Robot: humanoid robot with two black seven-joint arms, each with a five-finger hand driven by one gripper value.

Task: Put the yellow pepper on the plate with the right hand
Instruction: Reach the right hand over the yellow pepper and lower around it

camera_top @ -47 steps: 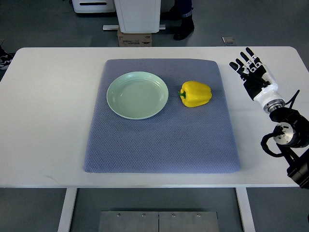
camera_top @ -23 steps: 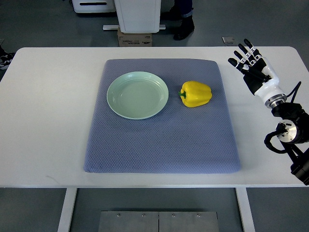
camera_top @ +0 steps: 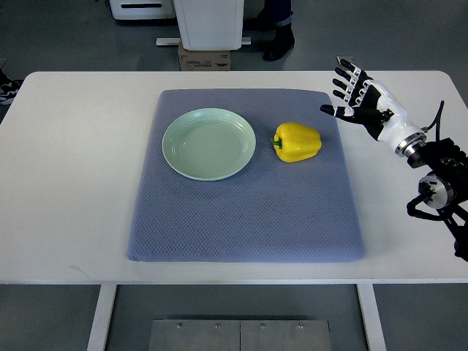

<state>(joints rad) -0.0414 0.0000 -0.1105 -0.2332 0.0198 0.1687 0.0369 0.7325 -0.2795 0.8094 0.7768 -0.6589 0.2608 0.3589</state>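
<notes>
Your right hand [camera_top: 363, 100] hangs over the table's [camera_top: 73, 183] far right, fingers spread, holding nothing. The pepper [camera_top: 297, 142] lies on the mat [camera_top: 241, 219], just right of the plate [camera_top: 209, 144].

Support: white rectangular table [camera_top: 73, 183] with rounded corners, matte top, standing on white legs over a grey floor [camera_top: 409, 29].

Directly on the table: one blue-grey square woven fabric mat [camera_top: 248, 212], centred, lying flat, its edges well inside the table's edges on all sides. White tabletop shows bare to the left and right of the mat.
</notes>
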